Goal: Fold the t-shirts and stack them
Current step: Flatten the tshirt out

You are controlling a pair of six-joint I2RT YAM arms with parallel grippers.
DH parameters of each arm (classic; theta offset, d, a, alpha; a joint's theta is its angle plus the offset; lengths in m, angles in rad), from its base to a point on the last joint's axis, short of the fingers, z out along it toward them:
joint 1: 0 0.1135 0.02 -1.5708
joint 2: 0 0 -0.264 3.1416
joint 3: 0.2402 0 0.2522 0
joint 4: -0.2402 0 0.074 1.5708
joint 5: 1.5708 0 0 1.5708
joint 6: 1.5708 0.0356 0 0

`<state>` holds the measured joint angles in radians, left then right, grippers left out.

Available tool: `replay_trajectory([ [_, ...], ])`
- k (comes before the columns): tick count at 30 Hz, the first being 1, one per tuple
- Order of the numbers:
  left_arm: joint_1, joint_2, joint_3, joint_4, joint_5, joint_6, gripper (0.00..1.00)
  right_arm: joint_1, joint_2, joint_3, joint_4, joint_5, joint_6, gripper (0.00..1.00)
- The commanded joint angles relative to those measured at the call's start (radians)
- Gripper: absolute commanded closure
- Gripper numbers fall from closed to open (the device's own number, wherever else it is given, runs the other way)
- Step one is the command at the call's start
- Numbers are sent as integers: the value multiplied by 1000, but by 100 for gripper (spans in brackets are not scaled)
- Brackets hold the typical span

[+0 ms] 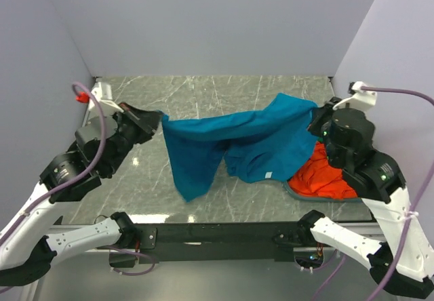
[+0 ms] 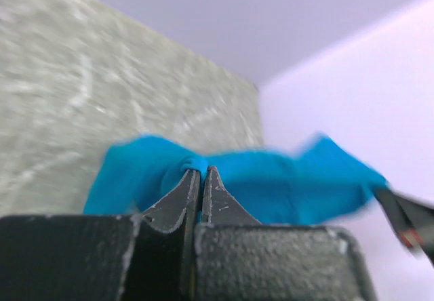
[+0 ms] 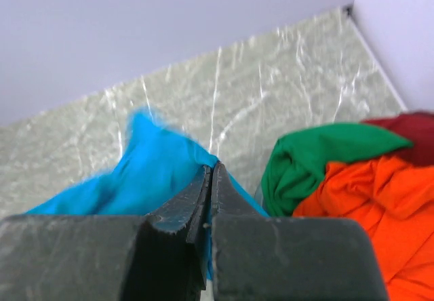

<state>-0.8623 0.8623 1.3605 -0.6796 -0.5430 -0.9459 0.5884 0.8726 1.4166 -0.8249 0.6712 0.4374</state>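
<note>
From above, my left claw and right claw hold the blue t-shirt stretched between them over the tabletop. Its lower part droops toward the near edge, and I cannot tell whether it touches. My wrist cameras show the grip up close: each claw is clamped narrow on a bunched edge of blue cloth. Only the right wrist view shows a green t-shirt and a dark red t-shirt beside the orange t-shirt. The tabletop is grey-green marbled stone, enclosed by plain pale lavender walls. Seen from above, the orange one lies heaped in a grey basket under my right arm.
</note>
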Motion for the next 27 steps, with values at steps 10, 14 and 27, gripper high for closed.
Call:
replay_trajectory([
  [10,9,-22,265,-137,-485,47,99,-9,22,329,184,-96,-268,100],
  [14,8,-97,285,-34,-436,137,99,-7,23,433,207,-221,-322,100],
  [27,9,-120,535,92,-181,329,99,-7,52,743,228,-608,-328,100],
])
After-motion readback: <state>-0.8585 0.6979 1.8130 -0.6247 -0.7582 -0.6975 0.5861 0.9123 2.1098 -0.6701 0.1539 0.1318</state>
